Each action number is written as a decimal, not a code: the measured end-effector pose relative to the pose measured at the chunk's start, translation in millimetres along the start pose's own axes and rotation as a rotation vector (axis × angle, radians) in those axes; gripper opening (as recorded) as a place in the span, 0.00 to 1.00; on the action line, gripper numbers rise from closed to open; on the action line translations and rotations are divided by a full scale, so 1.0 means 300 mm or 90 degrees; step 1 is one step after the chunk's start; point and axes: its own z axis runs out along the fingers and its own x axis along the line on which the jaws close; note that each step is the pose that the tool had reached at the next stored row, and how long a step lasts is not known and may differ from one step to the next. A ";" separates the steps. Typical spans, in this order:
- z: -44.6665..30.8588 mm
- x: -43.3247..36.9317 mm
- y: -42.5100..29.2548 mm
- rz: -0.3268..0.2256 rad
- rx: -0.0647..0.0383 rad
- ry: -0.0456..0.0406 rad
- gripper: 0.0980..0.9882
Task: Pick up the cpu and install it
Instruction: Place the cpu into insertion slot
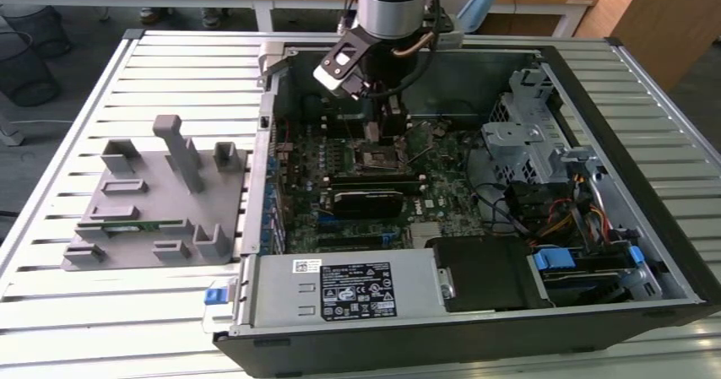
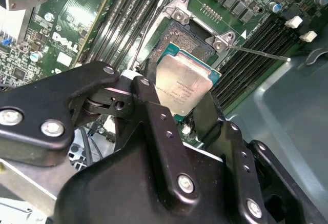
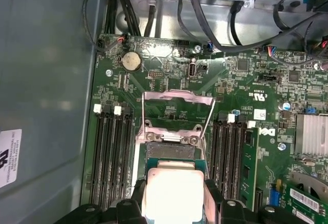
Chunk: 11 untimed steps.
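The cpu (image 2: 183, 83), a flat square chip with a silvery top, sits tilted between the two black fingers (image 2: 148, 93) of my gripper (image 2: 179, 106), which is shut on its edges. It hangs just over the open socket (image 2: 192, 34) on the green motherboard. In the first wrist view the cpu (image 3: 171, 193) is close above the socket (image 3: 169, 149), whose metal load plate (image 3: 177, 98) is flipped open. In the exterior view my gripper (image 1: 389, 124) reaches down into the open computer case above the socket (image 1: 377, 155).
Memory slots (image 3: 110, 157) flank the socket on both sides. A black card stands on the board just in front of the socket. A grey fixture tray (image 1: 158, 202) stands on the slatted table at the exterior view's left. Cables and a drive cage (image 1: 541, 143) fill the case's right.
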 end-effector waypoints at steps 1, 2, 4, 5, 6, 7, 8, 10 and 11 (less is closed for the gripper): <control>0.004 0.000 0.000 0.000 0.000 0.0000 0.48; 0.008 0.000 0.000 0.000 0.000 0.0000 0.48; 0.014 0.000 0.000 0.000 0.000 0.0000 0.48; 0.016 0.000 0.001 0.000 0.000 0.0000 0.48; 0.019 0.000 0.001 0.000 0.000 0.0000 0.48; 0.020 0.000 0.002 0.000 0.000 0.0000 0.48; 0.023 0.000 0.003 0.000 0.000 0.0001 0.48; 0.026 0.000 0.006 0.000 0.000 0.0000 0.48; 0.028 0.000 0.007 0.000 0.000 0.0000 0.48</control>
